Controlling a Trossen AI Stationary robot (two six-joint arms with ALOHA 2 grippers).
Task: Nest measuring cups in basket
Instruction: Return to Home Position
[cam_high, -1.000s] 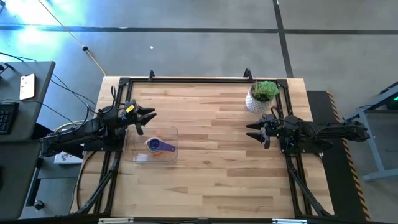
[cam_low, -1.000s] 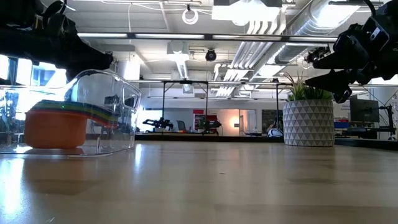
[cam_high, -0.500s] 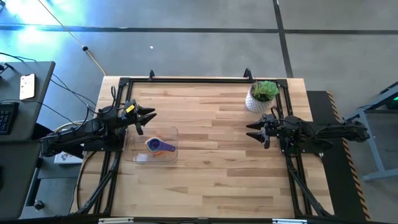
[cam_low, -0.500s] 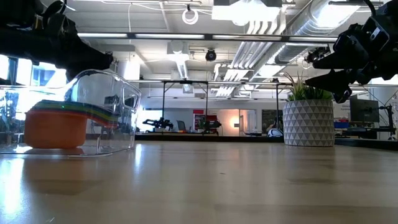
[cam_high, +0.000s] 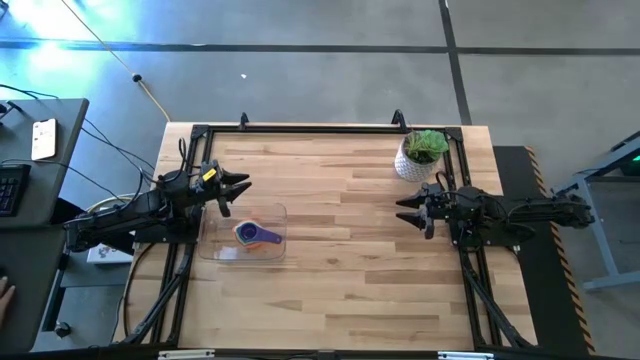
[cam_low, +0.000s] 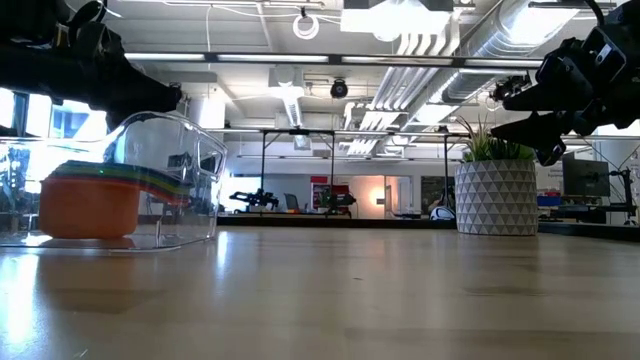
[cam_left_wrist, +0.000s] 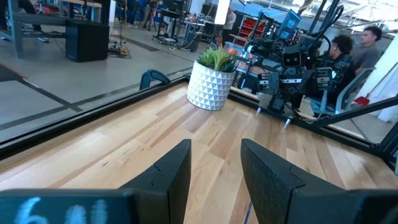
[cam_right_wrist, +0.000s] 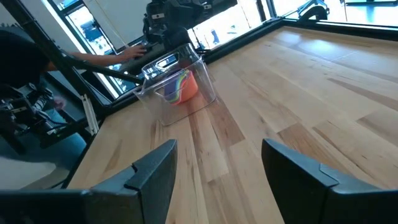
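You have the cups (cam_high: 256, 236) nested inside the basket (cam_high: 216, 250). Your left gripper (cam_high: 238, 192) hangs just beside its far rim, fingers spread. Your right gripper (cam_high: 402, 210), also spread, sits well apart from it.

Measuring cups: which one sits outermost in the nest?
The orange cup: its whole wall shows inside the basket; the others appear only as thin rims above it.
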